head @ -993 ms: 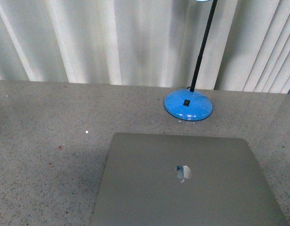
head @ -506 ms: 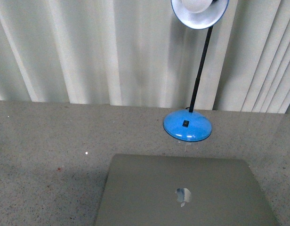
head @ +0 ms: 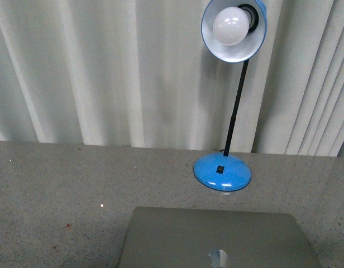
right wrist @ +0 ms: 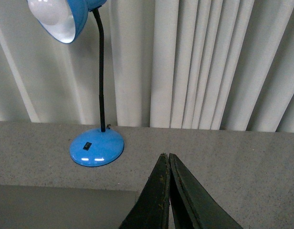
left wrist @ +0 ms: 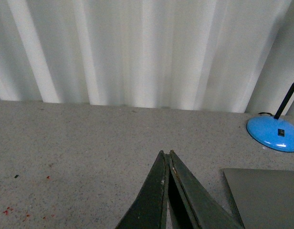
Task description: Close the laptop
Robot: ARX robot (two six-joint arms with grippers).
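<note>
Laptop (head: 216, 240) lies closed, seemingly long axis running left-right.

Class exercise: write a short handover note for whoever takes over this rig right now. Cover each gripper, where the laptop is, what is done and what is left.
Left gripper: shut, empty, above the table.
Right gripper: shut, empty, above the table.
Laptop: flat on the table, lid down with logo up, on the near side of the blue lamp.
Done: laptop looks closed.
Left: nothing obvious; confirm the lid is fully down.
</note>
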